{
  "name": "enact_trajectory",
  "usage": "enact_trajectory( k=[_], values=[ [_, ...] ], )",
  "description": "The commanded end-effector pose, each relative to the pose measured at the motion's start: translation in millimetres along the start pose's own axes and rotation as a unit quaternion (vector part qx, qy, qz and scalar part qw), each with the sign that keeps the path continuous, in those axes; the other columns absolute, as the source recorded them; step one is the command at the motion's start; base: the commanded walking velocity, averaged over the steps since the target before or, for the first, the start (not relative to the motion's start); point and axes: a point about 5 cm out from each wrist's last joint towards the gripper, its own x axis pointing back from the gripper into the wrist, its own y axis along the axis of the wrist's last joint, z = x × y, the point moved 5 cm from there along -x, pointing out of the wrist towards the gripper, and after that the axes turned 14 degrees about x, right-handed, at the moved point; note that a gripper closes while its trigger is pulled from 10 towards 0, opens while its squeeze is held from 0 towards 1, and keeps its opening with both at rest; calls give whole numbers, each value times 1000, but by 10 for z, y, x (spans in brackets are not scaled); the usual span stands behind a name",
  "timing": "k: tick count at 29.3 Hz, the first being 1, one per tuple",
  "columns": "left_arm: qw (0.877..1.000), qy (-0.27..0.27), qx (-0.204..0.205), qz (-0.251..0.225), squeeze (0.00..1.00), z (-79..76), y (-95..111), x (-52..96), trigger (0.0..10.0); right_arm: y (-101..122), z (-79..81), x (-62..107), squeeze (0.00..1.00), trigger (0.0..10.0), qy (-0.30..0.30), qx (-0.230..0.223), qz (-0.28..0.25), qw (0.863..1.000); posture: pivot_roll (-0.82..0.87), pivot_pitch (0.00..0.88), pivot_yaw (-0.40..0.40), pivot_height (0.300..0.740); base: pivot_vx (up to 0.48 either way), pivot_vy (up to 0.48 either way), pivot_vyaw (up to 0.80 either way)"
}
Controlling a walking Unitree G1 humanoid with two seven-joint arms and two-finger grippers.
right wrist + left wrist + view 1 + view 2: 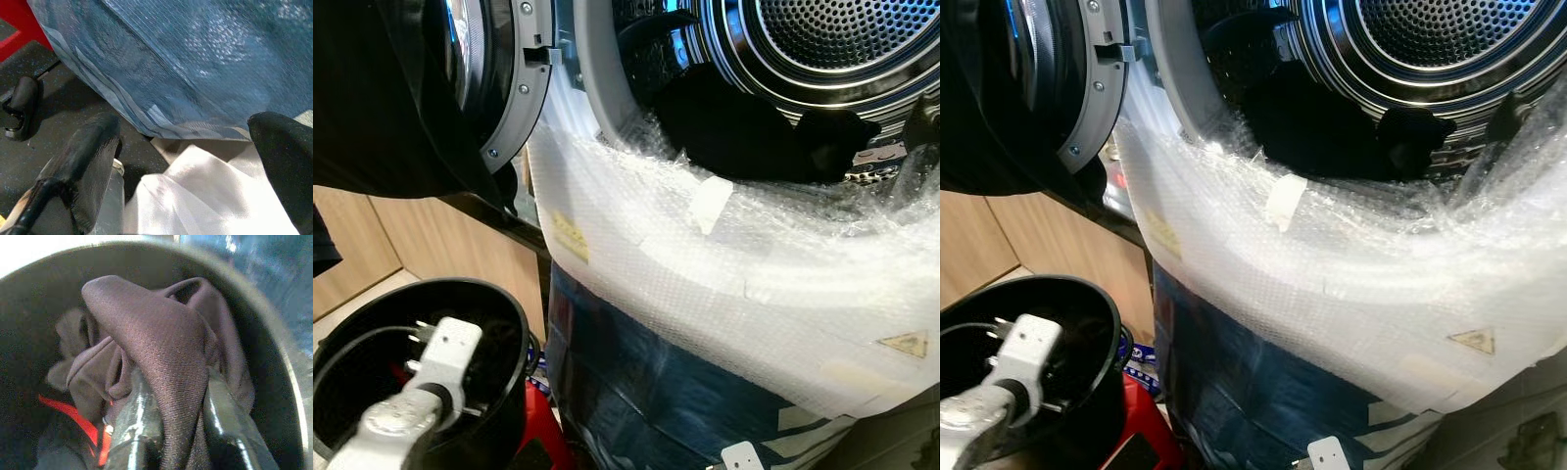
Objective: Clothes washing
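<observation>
Brown-purple cloth point(161, 357) is pinched between the two black fingers point(132, 431) of the left end effector point(171, 431), which is clamped on a fold of the garment inside a black bucket point(499, 323); in the head views that bucket sits at the lower left of the frame with the silver left arm reaching down into it. More fabric and a red strap or trim point(68, 413) lie beneath the gripped fold at the lower left of the left wrist view. The washing machine's drum point(842, 39) fills the upper right of the head views, its door point(489, 78) swung open at the upper left, and dark laundry point(744, 127) already rests at the drum's mouth. Bubble wrap point(734, 284) covers the machine's front below the opening, over a blue film point(636, 392). The right end effector point(186, 161) hangs low near the floor with its fingers spread apart, holding nothing, above some white cloth point(195, 205). The step in hand looks like lifting this garment out of the bucket for loading. To do it well, the lift should go straight up until the trailing fabric clears the bucket's rim, since the fold is tangled with what lies under it and could drag the red piece along. Then carry it up and to the right, high over the bubble wrap lip so nothing snags, and let go well inside the drum rather than at its edge.
</observation>
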Motion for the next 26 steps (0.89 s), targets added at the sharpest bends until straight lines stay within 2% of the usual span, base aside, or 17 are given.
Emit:
enact_trajectory(
  k=[1, 3, 4, 5, 7, 9, 11, 13, 14, 16, 18, 19, 20, 21, 26],
  values=[
    [999, -28, 3, -20, 0, -46, 190, 86, 0, -1, 3, -1, 0, 10000, 2, 1, 1, 1000, 229, 18, -54, 740, 0, 0, 0],
    [998, -39, -13, -39, 0, -62, 363, 143, 0, 0, 18, -2, 0, 10000, 5, 3, 2, 1000, 242, 21, -58, 740, 0, 0, 0],
    [995, -61, -38, -67, 0, -135, 629, 219, 0, 5, 30, -2, 0, 10000, 7, 5, 1, 1000, 244, 24, -58, 740, 0, 0, 0],
    [992, -74, -48, -86, 0, -186, 787, 260, 0, 11, 36, -3, 0, 10000, 8, 5, 1, 1000, 252, 30, -53, 740, 0, 0, 0],
    [989, -91, -55, -107, 0, -250, 969, 308, 0, 24, 42, -5, 0, 10000, 8, 4, 0, 1000, 253, 33, -48, 740, 0, 0, 0],
    [982, -121, -61, -129, 0, -378, 1146, 333, 0, 41, 49, -7, 0, 10000, 7, -2, -2, 1000, 249, 34, -43, 740, 0, 0, 0],
    [974, -155, -65, -150, 0, -552, 1304, 334, 0, 57, 55, -9, 0, 10000, 6, -8, -3, 1000, 241, 38, -41, 740, 0, 0, 0],
    [957, -227, -91, -156, 0, -915, 1441, 330, 0, 89, 59, -14, 0, 10000, 4, -21, -5, 1000, 225, 40, -36, 740, 0, 0, 0],
    [957, -227, -91, -156, 0, -915, 1441, 330, 0, 89, 59, -14, 0, 10000, 4, -21, -5, 1000, 225, 40, -36, 740, 0, 0, 0],
    [946, -269, -97, -153, 0, -1115, 1455, 331, 0, 101, 54, -15, 0, 10000, 3, -21, -8, 1000, 211, 42, -29, 740, 0, 0, 0],
    [933, -316, -94, -142, 0, -1383, 1414, 288, 0, 91, 47, -13, 0, 10000, 0, -26, -6, 1000, 210, 45, -24, 740, 0, 0, 0],
    [914, -375, -86, -128, 0, -1671, 1338, 326, 0, 56, 45, -9, 0, 10000, -3, -31, -3, 1000, 196, 46, -24, 740, 0, 0, 0],
    [898, -414, -86, -119, 0, -1872, 1278, 382, 0, 20, 44, -4, 0, 10000, -4, -35, 1, 999, 183, 45, -21, 740, 0, 0, 0],
    [898, -414, -86, -119, 0, -1872, 1278, 382, 0, 20, 44, -4, 0, 10000, -4, -35, 1, 999, 183, 45, -21, 740, 0, 0, 0],
    [861, -490, -91, -105, 0, -2302, 1188, 498, 0, -99, 2, 14, 0, 10000, -11, -39, 13, 999, 178, 50, -23, 740, 0, 0, 0]
  ],
)
